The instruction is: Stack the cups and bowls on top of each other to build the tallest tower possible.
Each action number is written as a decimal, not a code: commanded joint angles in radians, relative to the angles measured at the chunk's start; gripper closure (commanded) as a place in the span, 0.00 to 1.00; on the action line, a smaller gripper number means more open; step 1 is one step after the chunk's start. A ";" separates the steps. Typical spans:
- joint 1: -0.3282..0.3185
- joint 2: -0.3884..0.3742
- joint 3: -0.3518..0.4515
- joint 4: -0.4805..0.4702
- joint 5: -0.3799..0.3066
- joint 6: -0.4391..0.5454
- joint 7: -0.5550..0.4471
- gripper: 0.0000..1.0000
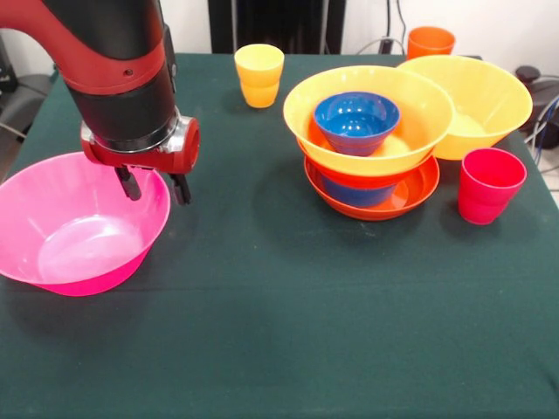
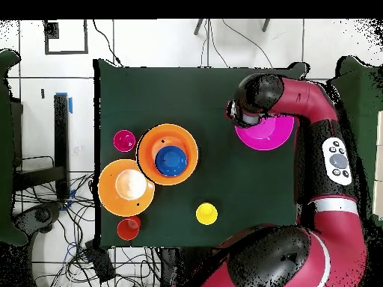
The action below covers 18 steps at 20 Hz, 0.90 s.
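Observation:
The large translucent pink bowl (image 1: 79, 223) stands alone at the left; it also shows in the overhead view (image 2: 269, 136). My gripper (image 1: 155, 185) is open over its rim, one finger (image 1: 129, 183) inside the bowl and the other outside it. The tower (image 1: 371, 144) stands right of centre: a shallow red-orange bowl (image 1: 410, 196) lowest, a blue bowl and a second red-orange bowl above it, then a large orange-yellow bowl (image 1: 419, 109) with a small blue bowl (image 1: 356, 120) in it. The second orange-yellow bowl (image 1: 485, 96) sits beside the tower. The yellow cup (image 1: 258, 74), orange cup (image 1: 430, 41) and red-pink cup (image 1: 489, 183) stand apart.
Everything stands on a dark green table (image 1: 279, 332). In the overhead view my arm (image 2: 314, 112) reaches over the pink bowl and hides the gripper. Cables lie on the floor beyond the table's edge (image 2: 67, 217).

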 commanded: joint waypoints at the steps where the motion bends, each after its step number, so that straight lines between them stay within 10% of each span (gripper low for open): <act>1: -0.007 0.056 0.008 0.018 -0.086 -0.052 -0.259 0.00; 18: -0.026 0.027 -0.007 0.098 -0.117 -0.121 -0.226 0.00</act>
